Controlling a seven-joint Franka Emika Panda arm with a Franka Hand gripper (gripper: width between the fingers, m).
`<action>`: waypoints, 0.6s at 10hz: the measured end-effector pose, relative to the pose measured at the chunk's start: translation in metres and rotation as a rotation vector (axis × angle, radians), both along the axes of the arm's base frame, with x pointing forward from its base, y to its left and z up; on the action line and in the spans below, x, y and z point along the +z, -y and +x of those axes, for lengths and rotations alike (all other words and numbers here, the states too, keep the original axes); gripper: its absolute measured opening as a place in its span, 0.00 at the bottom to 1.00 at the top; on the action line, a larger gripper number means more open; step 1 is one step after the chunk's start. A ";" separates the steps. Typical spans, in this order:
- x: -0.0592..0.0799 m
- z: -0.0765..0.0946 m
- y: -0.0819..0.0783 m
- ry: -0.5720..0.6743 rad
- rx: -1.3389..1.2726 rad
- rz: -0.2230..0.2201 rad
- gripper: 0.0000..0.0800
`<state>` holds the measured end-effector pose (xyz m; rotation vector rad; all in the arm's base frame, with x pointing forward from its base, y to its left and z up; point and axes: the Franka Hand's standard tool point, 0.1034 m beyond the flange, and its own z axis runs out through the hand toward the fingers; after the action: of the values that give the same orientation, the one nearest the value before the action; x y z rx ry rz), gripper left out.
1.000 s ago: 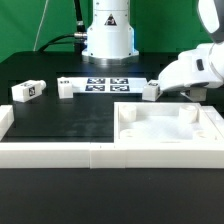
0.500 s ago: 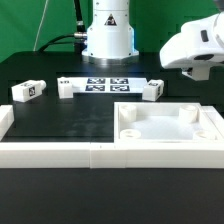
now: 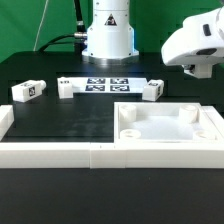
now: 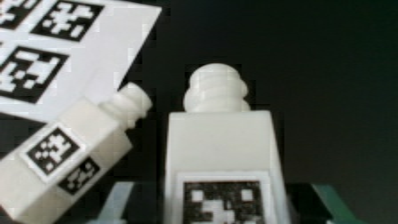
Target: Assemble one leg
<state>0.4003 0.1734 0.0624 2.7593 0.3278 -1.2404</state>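
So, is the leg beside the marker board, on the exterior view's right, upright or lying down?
Lying down: the leg rests lengthwise on the table, close to the marker board's end.
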 end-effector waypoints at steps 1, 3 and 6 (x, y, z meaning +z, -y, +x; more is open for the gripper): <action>0.001 0.016 -0.001 0.078 -0.004 0.030 0.36; 0.017 0.023 0.003 0.205 -0.015 0.056 0.36; 0.022 0.034 -0.003 0.501 -0.032 0.126 0.36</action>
<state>0.4344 0.1760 0.0841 3.0605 0.3211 -0.5090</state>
